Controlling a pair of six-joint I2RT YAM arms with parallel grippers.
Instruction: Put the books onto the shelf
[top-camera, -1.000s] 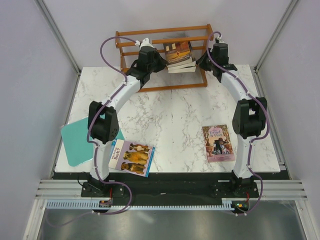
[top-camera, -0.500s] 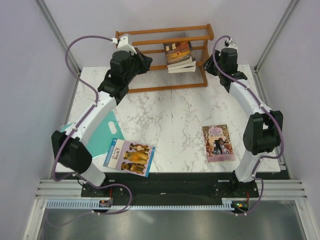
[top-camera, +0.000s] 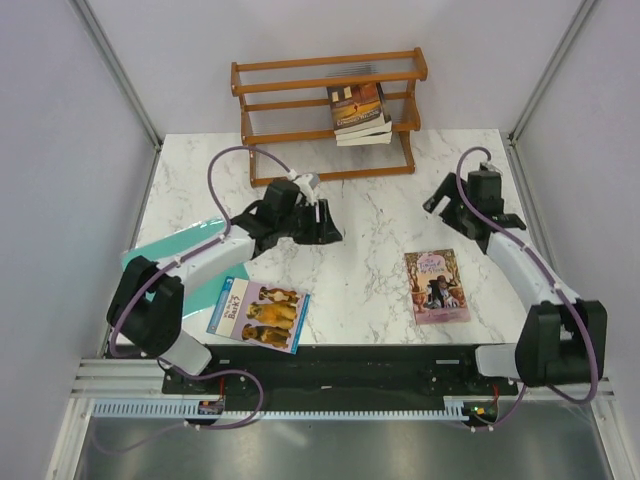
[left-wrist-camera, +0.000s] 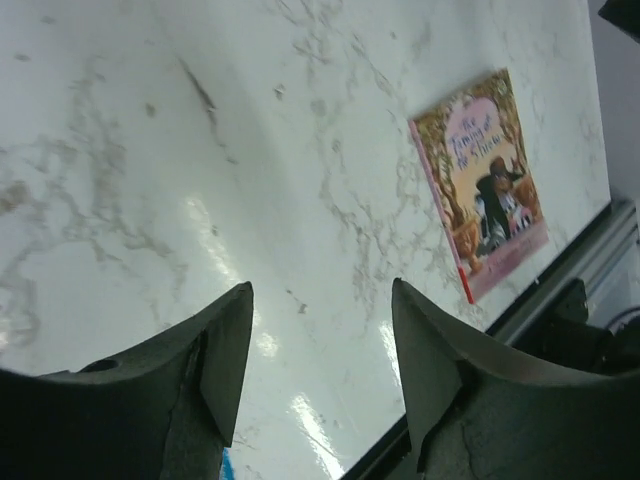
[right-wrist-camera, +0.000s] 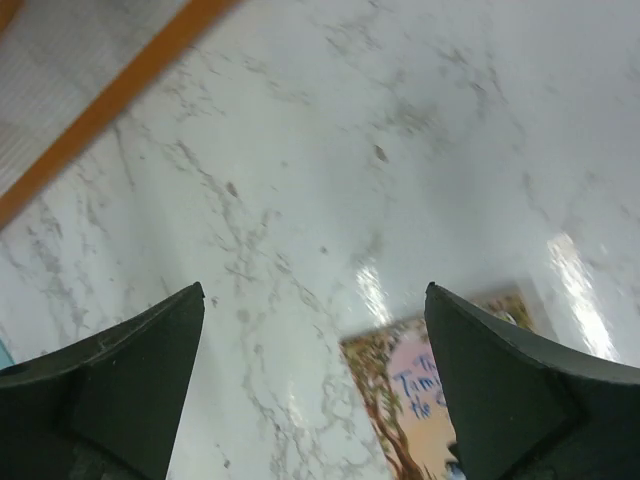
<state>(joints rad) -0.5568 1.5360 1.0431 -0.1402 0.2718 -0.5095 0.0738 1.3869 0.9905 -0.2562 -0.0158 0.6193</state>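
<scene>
Pink book (top-camera: 437, 287) flat — long axis near-to-far

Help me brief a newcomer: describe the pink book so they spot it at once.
On the marble table, look along the near edge, right side. The pink book lies flat there, alone; another loose book, the blue dog book, lies near left.

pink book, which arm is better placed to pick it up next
Right. The right tool, open, hovers just beyond the pink book on its own side; the left tool sits mid-table, farther away.
</scene>
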